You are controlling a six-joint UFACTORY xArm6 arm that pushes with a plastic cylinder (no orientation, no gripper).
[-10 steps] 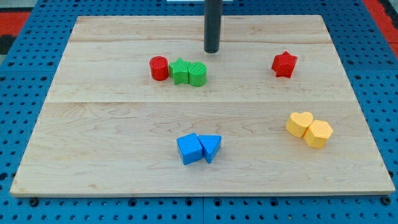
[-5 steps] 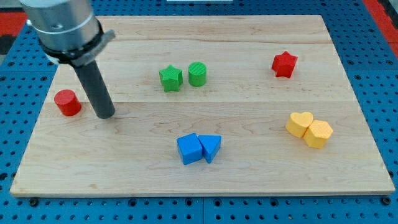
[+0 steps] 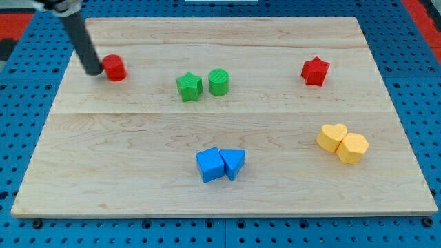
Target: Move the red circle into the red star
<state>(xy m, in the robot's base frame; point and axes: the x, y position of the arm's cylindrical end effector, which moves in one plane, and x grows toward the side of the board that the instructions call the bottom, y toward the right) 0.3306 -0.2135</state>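
The red circle (image 3: 114, 67) sits on the wooden board near the view's upper left. My tip (image 3: 93, 71) stands right at the circle's left side, touching or almost touching it. The red star (image 3: 315, 71) sits far off at the view's upper right, alone.
A green star (image 3: 189, 87) and a green cylinder (image 3: 218, 82) sit side by side between the red circle and the red star. A blue cube (image 3: 209, 165) and blue triangle (image 3: 233, 163) sit at the bottom centre. A yellow heart (image 3: 332, 136) and yellow hexagon (image 3: 353, 148) sit at the right.
The red circle has shifted up and to the right from the left edge. My tip has moved from the circle's right side to its left side, higher on the board.
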